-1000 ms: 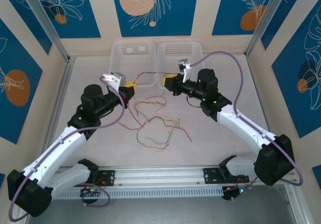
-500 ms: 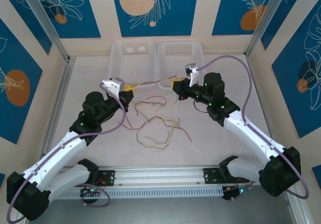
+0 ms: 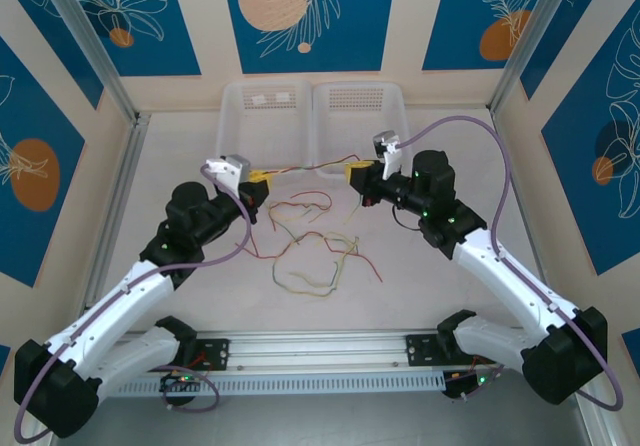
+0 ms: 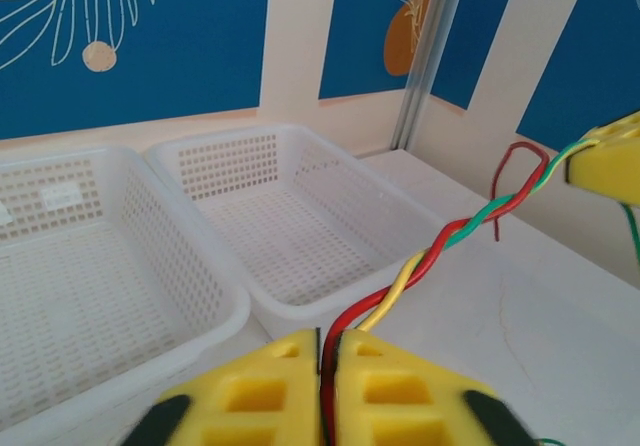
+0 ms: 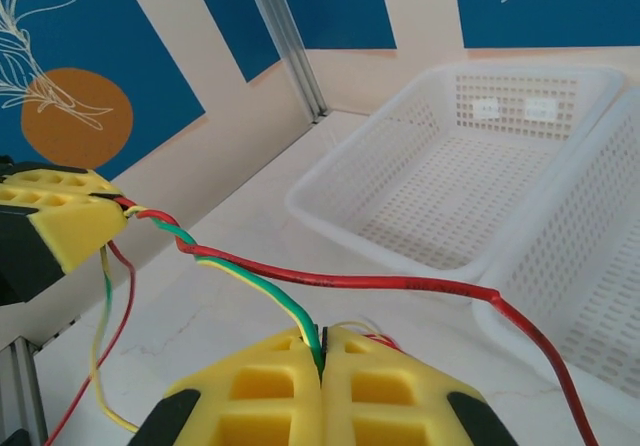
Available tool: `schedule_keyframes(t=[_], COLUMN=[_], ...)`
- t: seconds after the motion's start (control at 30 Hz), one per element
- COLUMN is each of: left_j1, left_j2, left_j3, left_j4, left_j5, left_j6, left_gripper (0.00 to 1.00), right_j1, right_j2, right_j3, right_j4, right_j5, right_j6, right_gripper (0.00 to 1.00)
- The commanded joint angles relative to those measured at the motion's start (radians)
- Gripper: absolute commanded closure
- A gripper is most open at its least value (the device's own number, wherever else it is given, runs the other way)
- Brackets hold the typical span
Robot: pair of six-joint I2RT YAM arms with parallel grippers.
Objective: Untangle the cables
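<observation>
Now L gripper (image 3: 259, 177) & R gripper (image 3: 354, 172) both pinch twisted cables (image 4: 447, 238)

Table (image 3: 180, 216): pale, marble-patterned top, level. At 12 o'clock, along the far edge, two white perforated baskets stand upright side by side, rims touching: left basket (image 3: 236, 131) and right basket (image 3: 358, 96). At centre, loose cables (image 3: 312, 266), red and yellow-green, lie in overlapping loops, apart from the baskets. One red end trails toward 4 o'clock, another toward 8 o'clock. At 6 o'clock, a metal rail (image 3: 320, 348) runs along the near edge.
</observation>
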Motion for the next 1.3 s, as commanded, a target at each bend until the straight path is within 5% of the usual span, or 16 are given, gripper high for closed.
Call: schedule_keyframes(t=[0.0,0.1,0.17,0.23,0.33,0.4,0.8,1.27], left_j1=[0.049,0.049,0.049,0.05,0.049,0.05,0.048,0.045], left_j2=[0.002,0.009,0.013,0.015,0.019,0.023,0.066,0.103], left_j3=[-0.015,-0.013,-0.015,-0.016,-0.011,-0.01,-0.019,-0.042], left_j4=[-0.034,-0.031,-0.023,-0.017,-0.016,-0.015,0.082,0.172], left_j5=[-0.146,-0.134,-0.117,-0.106,-0.097,-0.085,0.213,0.336], left_j6=[-0.008,-0.007,-0.003,-0.003,0.001,0.003,0.046,0.02], left_gripper=[0.77,0.77,0.96,0.97,0.71,0.62,0.55,0.4], right_j1=[-0.069,-0.064,-0.058,-0.056,-0.057,-0.056,-0.055,-0.051], right_j2=[-0.053,-0.058,-0.061,-0.06,-0.061,-0.062,-0.077,-0.096], right_j3=[-0.011,-0.025,-0.029,-0.03,-0.024,-0.024,0.005,0.023], right_j4=[0.031,0.061,0.071,0.07,0.067,0.064,0.065,0.088], right_j5=[0.143,0.099,0.097,0.101,0.102,0.106,0.083,0.05], right_j6=[-0.009,-0.009,-0.012,-0.015,-0.018,-0.019,0.02,0.075], right_gripper=[1.0,1.0,1.0,1.0,1.0,1.0,1.0,1.0])
